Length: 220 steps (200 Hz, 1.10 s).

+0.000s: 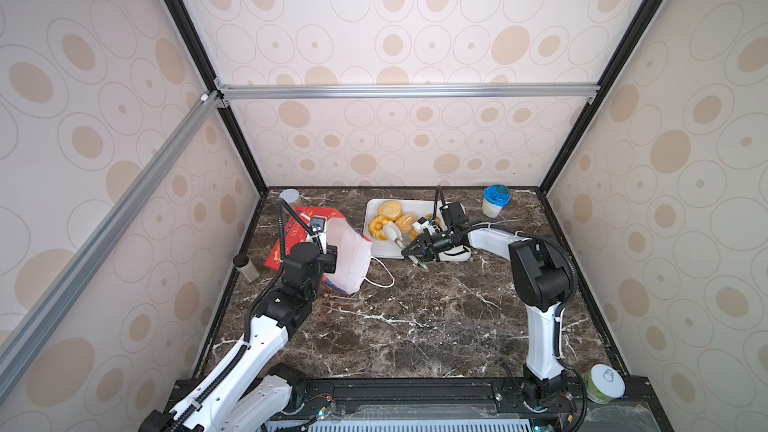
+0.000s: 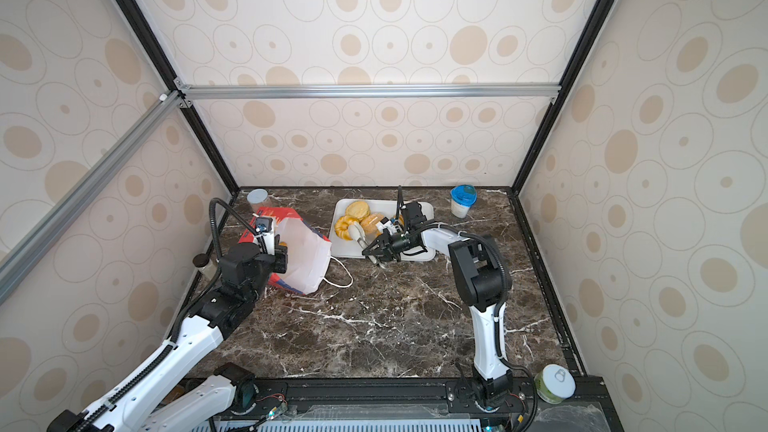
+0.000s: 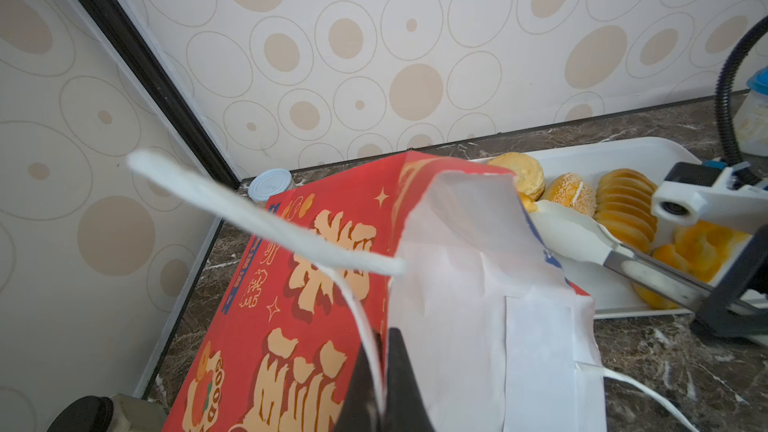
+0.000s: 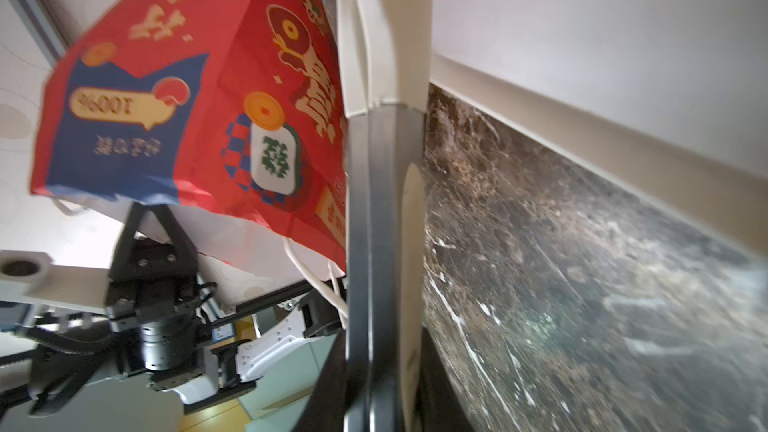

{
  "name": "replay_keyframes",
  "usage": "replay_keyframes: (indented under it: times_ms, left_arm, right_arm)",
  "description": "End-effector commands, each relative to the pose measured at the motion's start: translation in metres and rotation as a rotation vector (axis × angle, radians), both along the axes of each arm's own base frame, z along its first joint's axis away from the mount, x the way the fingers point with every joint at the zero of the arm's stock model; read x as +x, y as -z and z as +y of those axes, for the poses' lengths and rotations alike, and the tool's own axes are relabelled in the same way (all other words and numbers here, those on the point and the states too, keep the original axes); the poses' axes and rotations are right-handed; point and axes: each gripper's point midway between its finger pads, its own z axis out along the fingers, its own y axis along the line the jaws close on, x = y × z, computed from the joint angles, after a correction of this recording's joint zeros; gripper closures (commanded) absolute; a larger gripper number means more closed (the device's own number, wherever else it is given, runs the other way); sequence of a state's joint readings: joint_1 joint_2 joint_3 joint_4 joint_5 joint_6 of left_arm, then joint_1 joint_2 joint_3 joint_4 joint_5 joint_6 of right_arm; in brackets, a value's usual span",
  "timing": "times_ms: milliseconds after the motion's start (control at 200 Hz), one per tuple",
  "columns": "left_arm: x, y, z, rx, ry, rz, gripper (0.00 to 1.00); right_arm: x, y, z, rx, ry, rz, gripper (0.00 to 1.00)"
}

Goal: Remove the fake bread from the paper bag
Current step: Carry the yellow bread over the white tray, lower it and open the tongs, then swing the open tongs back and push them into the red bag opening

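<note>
Both tools clamped: left tool pinches paper bag rim, right tool grips tongs, bag mouth gaping twd them, fake bread on tray.

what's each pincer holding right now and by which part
Left pincer grips the paper bag at its mouth rim, by the cord handle. Right pincer clamps the tongs on their metal handle.

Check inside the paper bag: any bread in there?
Through the open mouth of the paper bag only bare white lining shows, no bread. The deeper end is hidden by the left arm and the bag's red wall; bread could sit there.
</note>
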<state>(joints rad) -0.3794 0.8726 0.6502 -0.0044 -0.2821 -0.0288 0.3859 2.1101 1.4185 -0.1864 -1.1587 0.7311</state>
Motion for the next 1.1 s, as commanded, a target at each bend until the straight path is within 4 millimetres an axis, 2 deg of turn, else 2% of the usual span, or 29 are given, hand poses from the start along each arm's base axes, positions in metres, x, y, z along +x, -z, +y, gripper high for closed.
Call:
replay_keyframes:
  times_ms: [0, 75, 260, 390, 640, 785, 930, 1096]
  left_arm:
    - [-0.010, 0.004, -0.001, 0.036, 0.048, 0.013, 1.00]
    - [-0.015, 0.003, -0.013, 0.036, 0.128, 0.004, 1.00]
    - [-0.027, 0.002, -0.026, 0.032, 0.234, -0.004, 1.00]
    - [-0.031, -0.003, -0.027, 0.034, 0.248, -0.018, 1.00]
    - [-0.031, -0.008, -0.028, 0.033, 0.251, -0.020, 1.00]
    - [-0.036, -0.005, -0.030, 0.052, 0.282, -0.012, 1.00]
    - [-0.044, 0.003, -0.039, 0.073, 0.352, 0.005, 1.00]
    - [-0.048, 0.010, -0.046, 0.062, 0.402, 0.014, 1.00]
  right_arm:
    - [0.010, -0.006, 0.010, 0.096, 0.007, 0.017, 1.00]
    - [0.011, -0.002, 0.010, 0.079, 0.016, 0.015, 0.99]
    - [0.004, -0.013, 0.004, 0.044, 0.023, -0.020, 0.72]
    - [-0.004, -0.026, -0.001, 0.046, 0.027, -0.040, 0.63]
    - [-0.012, -0.042, -0.013, -0.002, 0.042, -0.101, 0.62]
    - [-0.023, -0.050, -0.023, -0.076, 0.030, -0.147, 0.62]
    - [-0.043, -0.071, -0.036, -0.122, 0.018, -0.205, 0.63]
    - [-0.081, -0.102, -0.049, -0.113, 0.003, -0.242, 0.66]
